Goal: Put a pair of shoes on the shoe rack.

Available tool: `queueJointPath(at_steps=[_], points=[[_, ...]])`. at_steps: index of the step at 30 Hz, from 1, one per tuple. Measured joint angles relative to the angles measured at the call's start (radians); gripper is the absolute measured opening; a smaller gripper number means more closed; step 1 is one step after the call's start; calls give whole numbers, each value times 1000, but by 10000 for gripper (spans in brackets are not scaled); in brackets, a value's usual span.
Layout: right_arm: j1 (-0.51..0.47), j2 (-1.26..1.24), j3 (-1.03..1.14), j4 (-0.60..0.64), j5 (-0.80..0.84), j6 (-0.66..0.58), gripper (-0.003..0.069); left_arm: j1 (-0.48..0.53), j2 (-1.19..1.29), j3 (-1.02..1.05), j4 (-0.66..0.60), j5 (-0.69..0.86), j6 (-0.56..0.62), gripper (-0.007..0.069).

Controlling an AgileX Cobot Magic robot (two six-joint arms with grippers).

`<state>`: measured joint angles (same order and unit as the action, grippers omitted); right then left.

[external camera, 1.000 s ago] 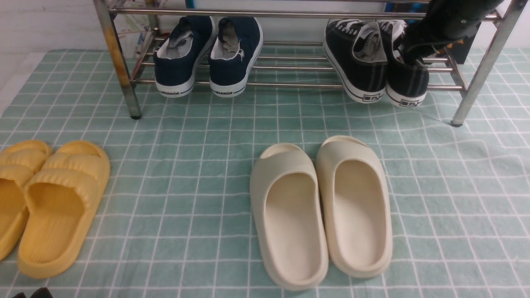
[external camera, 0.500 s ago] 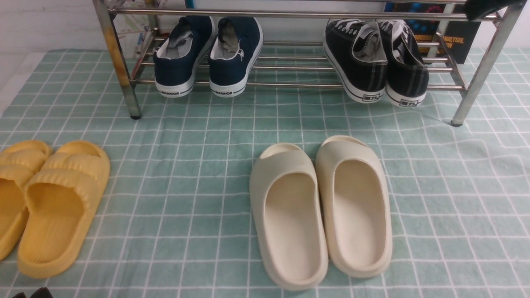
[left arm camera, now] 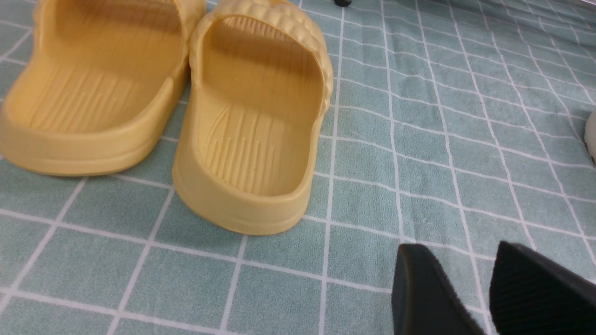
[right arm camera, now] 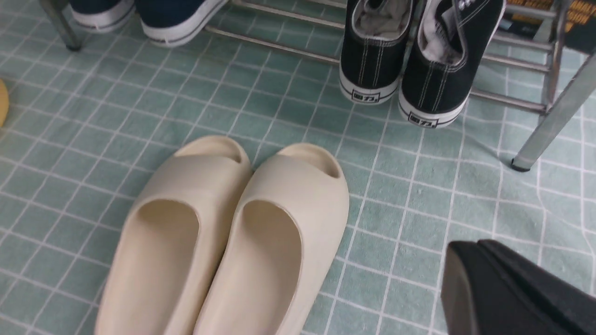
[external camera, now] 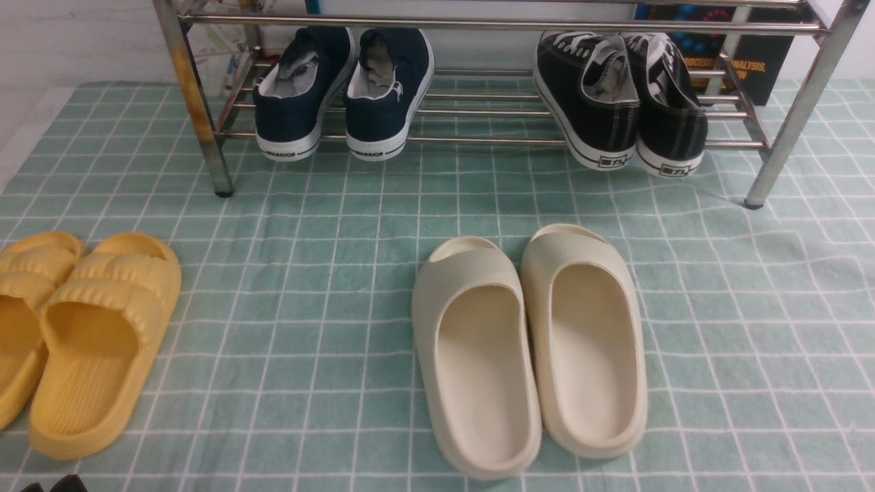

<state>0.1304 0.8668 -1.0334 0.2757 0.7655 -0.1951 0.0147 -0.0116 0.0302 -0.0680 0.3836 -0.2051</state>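
Your pair of black canvas sneakers is on the shoe rack, on the lower bars at the right end, heels toward you and hanging just over the front bar, toes pointing in. The two sit side by side and touch; grey lining shows in the openings, white laces further in. Over at the left end of that same shelf you've got the navy slip-ons, also heels out, well apart from the black pair. The rack's left front leg carries a rust stain.

Down on the green checked cloth, the cream slides lie together in front of the black sneakers, clear of the rack. The yellow slides sit far left, partly cut by the frame edge.

Now your grippers. The right gripper shows only in its wrist view: fingers pressed together, nothing between them, hanging above the cloth near the cream slides and apart from the sneakers. The left gripper hovers low over the cloth just beside the yellow slides, its two fingers parted with bare cloth showing in the gap, holding nothing.
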Motion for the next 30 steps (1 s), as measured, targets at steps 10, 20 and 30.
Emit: queueJointPath(at_steps=[10, 20, 30], points=[[0, -230, 195, -4, -96, 0, 1, 0, 0, 0, 0, 0, 0, 238], [31, -282, 210, -44, -100, 1, 4, 0, 0, 0, 0, 0, 0, 238], [34, -340, 380, -56, -269, 2, 4, 0, 0, 0, 0, 0, 0, 238]])
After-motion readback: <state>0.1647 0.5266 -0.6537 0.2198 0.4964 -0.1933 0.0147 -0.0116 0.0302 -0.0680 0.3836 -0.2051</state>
